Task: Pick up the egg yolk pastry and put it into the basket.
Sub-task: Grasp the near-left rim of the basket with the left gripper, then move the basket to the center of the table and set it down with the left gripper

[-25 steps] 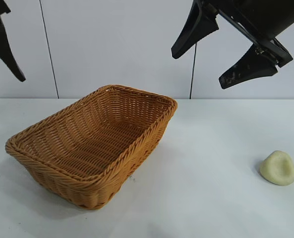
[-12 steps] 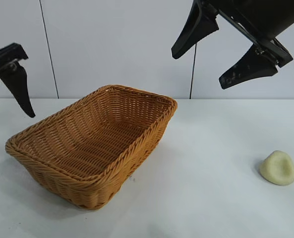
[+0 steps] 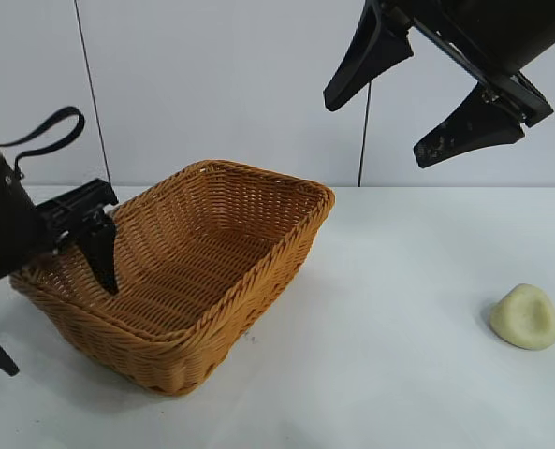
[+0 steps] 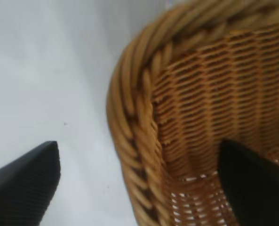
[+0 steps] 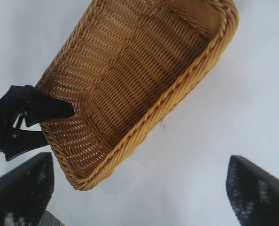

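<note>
Egg yolk pastry: one pale, rounded lump with a shallow dent on top, lying on the white tabletop at the right side, well apart from the basket. Untouched; nothing grips it.

Basket: woven wicker, golden-brown, braided rim, sloping sides. Stands left of centre on the tabletop; interior holds no pastry.

Right hand: raised high above the tabletop, fingers spread wide, holding nothing. It hangs above and somewhat left of the pastry, not over it.

Left hand: low at the basket's near-left corner, fingers apart and straddling the rim, one finger inside the basket wall, the other outside on the tabletop side. Nothing clamped; whether a finger touches the weave cannot be told.

Status, as judged: pick-up not yet begun.

Risks, as judged:
- Left hand so near the rim could nudge or tip the basket, shifting the drop target.
- Pastry looks soft; a hard pinch could dent or crumble it.
- Rounded shape may slip from an off-centre grasp.
- A carry across towards the basket could bring the two hands close together.
</note>
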